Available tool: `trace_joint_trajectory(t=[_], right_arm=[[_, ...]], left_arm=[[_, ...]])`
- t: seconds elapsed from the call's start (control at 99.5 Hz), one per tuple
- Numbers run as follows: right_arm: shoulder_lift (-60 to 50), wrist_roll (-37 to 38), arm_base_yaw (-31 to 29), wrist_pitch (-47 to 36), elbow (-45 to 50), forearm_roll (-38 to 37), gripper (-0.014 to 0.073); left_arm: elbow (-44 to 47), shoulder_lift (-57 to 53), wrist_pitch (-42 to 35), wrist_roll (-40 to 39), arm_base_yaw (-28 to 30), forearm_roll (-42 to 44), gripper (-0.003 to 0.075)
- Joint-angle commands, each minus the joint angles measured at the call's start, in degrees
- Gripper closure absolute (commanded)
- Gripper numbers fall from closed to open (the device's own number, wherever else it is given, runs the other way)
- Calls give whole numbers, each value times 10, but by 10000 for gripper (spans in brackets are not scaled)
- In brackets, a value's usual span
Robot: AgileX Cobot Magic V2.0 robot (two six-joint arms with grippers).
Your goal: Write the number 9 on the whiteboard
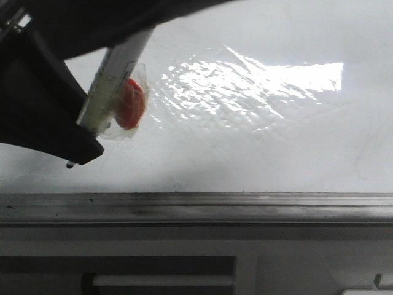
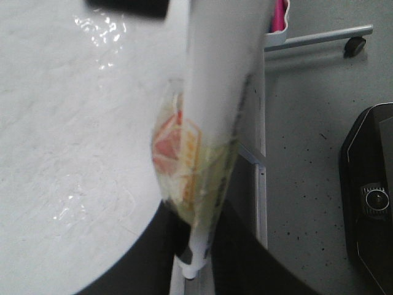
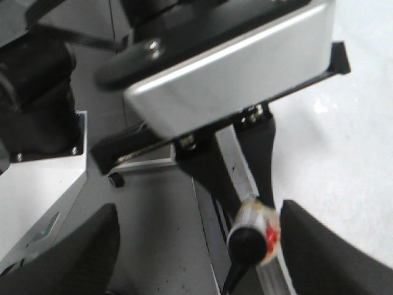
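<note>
Front view: left end effector low over whiteboard, near its grey edge rail.
L end effector: clamped on marker; red-orange tape wad on barrel; tip just above or touching board, can't tell.
Number 9: no stroke visible on board.
R end effector: fingers spread, marker's end between them.
R wrist view: marker cap end between R fingers.

The left pincer hangs low over the bench's near left corner, its dark fingers clamped on a slanted marker. The right pincer's fingers are spread apart.
</note>
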Motion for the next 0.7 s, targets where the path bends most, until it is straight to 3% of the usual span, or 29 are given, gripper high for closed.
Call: trace_joint_trajectory(t=[0.0, 0.512, 0.613, 0.693], right_arm=[[19, -4, 6, -59, -24, 37, 120], [58, -3, 6, -68, -23, 68, 126], [58, -3, 6, -65, -23, 69, 193], [62, -3, 6, -55, -23, 70, 298]], left_arm=[[-20, -8, -27, -4, -4, -15, 741], [-20, -16, -12, -4, -12, -38, 741], [-20, -16, -12, -4, -23, -38, 741], [-20, -16, -12, -4, -27, -38, 741]])
